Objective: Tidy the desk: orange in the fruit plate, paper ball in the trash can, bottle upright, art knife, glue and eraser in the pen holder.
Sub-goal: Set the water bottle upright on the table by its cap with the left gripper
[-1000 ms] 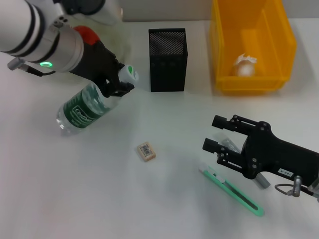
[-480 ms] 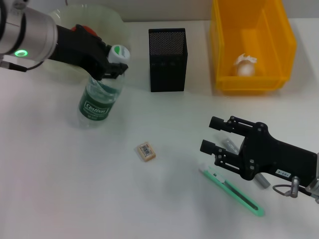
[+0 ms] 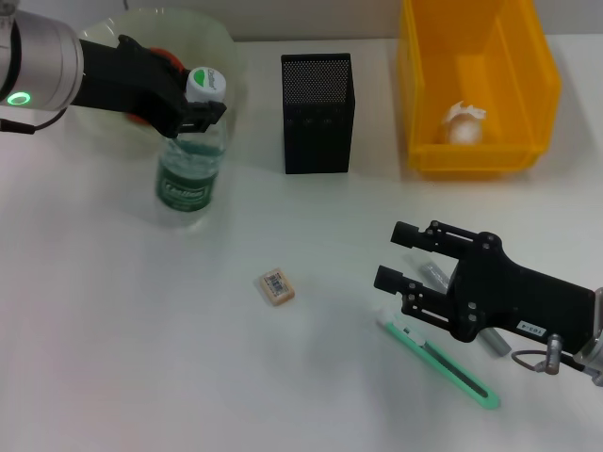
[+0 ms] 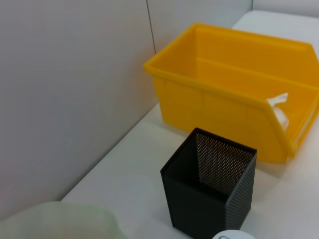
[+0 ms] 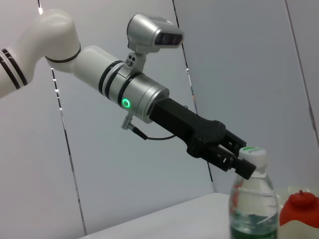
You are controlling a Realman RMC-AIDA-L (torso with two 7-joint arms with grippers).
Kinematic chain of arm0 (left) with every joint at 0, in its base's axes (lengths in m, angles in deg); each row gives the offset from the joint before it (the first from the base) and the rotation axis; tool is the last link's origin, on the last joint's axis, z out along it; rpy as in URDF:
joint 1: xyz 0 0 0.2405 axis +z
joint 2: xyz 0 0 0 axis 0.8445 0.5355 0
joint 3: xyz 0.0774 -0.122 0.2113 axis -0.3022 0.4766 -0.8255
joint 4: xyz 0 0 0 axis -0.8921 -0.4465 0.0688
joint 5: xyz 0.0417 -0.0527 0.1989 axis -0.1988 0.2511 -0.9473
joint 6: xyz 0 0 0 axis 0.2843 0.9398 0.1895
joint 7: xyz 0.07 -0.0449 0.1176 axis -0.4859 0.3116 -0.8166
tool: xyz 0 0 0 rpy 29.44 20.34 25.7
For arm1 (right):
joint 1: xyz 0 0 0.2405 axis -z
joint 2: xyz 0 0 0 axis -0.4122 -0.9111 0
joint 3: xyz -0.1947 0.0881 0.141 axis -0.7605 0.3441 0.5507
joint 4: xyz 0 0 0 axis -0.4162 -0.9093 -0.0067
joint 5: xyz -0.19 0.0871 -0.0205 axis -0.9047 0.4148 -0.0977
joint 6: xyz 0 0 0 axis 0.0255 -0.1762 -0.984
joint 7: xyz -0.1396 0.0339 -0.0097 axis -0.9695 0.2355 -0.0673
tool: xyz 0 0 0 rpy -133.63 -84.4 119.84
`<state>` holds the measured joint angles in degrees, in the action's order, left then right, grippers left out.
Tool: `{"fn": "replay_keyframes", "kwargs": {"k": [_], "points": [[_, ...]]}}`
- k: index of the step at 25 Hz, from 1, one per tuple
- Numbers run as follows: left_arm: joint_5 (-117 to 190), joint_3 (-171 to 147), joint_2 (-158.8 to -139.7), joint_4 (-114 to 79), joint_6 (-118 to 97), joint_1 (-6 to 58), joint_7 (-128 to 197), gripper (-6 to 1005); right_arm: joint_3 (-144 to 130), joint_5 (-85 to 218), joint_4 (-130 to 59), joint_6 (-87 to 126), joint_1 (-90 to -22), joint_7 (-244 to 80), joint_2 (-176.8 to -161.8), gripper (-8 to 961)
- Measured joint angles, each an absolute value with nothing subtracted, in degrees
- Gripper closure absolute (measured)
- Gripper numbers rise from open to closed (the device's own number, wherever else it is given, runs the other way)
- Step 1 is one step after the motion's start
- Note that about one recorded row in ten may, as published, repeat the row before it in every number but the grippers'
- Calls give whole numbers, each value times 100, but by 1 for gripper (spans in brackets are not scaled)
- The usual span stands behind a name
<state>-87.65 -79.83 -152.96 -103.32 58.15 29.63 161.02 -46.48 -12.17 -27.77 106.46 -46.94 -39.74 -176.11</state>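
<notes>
My left gripper (image 3: 193, 108) is shut on the neck of the clear bottle (image 3: 187, 174), just under its white-green cap (image 3: 207, 83). The bottle stands close to upright in front of the pale green fruit plate (image 3: 221, 42). In the right wrist view the bottle (image 5: 251, 199) also looks upright. The orange (image 3: 168, 58) lies in the plate, mostly hidden by my arm. The paper ball (image 3: 462, 122) sits in the yellow trash can (image 3: 419, 94). The eraser (image 3: 277, 286) lies mid-table. My right gripper (image 3: 391, 254) hovers open over the grey glue (image 3: 433, 273), beside the mint-green art knife (image 3: 443, 363).
The black mesh pen holder (image 3: 317, 113) stands between the fruit plate and the trash can; the left wrist view shows the pen holder (image 4: 209, 191) in front of the trash can (image 4: 224, 109). A wall runs behind the table's far edge.
My left gripper has swung the bottle from lying tilted to near upright, with its cap raised toward the fruit plate. My right gripper has drifted slightly left over the glue.
</notes>
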Motion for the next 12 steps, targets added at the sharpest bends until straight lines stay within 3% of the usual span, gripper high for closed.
{"fn": "replay_keyframes", "kwargs": {"k": [12], "points": [[-8693, -7898, -15292, -10331, 5681, 3036, 16040, 569, -4648, -1232, -2786, 10643, -4702, -3972, -17603, 364]]}}
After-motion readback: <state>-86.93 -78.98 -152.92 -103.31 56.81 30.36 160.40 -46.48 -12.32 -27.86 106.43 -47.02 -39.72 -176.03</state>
